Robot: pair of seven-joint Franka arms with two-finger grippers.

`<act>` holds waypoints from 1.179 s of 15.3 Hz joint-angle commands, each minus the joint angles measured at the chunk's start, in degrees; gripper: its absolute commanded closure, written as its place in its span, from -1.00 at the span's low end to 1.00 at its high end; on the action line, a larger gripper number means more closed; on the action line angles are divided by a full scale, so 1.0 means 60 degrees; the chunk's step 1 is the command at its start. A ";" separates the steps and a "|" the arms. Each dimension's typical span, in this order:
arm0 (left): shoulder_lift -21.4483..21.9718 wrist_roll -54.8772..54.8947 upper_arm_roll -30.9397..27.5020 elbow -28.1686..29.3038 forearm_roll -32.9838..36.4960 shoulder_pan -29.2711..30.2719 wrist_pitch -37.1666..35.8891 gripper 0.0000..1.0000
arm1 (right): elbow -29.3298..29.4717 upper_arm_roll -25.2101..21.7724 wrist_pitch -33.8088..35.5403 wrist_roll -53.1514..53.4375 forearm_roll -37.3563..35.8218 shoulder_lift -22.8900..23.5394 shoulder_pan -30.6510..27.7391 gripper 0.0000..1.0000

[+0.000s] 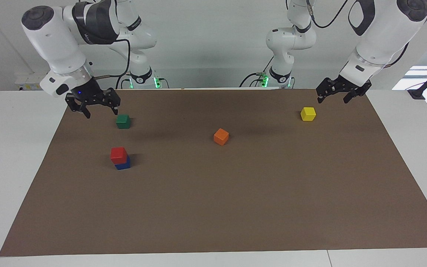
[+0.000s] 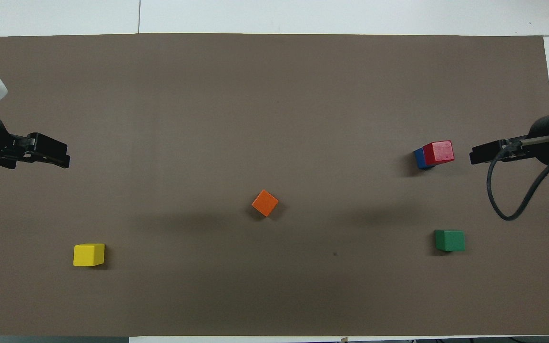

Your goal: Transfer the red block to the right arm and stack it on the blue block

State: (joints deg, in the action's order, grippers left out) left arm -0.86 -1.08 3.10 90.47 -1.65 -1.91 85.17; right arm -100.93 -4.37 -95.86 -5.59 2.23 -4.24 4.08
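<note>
Small bright red cube (image 1: 118, 155) seated on small deep blue cube (image 1: 123, 165), slightly off-square, on the brown mat (image 1: 235, 207) covering the tabletop, toward the right arm's end. Likely light, rigid and smooth-faced; best pinched across two opposite flat sides, gently enough not to nudge the stack. Right hand (image 1: 92, 102) raised, fingers spread and empty, over the mat's edge beside the stack, clear of it. Left hand (image 1: 341, 92) waiting over the mat near the yellow cube (image 1: 308, 114), fingers spread, empty. Stacking apparently done.
</note>
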 commanded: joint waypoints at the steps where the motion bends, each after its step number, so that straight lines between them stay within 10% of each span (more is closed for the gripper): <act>1: 0.0202 -0.0040 -0.0106 0.0230 -0.0003 -0.0004 0.0044 -1.00 | 0.0838 0.0025 0.0785 0.0053 -0.0238 0.0149 -0.0153 -1.00; 18: 0.0202 -0.0040 -0.0106 0.0230 -0.0003 -0.0004 0.0029 -1.00 | 0.1104 -0.0034 0.1079 0.0038 -0.0167 0.0238 -0.0636 -1.00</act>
State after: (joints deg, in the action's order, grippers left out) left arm -0.86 -1.08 2.74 90.50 -1.65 -1.88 85.13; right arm -95.43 -4.65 -90.81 -5.77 -0.38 -3.27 0.43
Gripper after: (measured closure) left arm 0.000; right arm 0.000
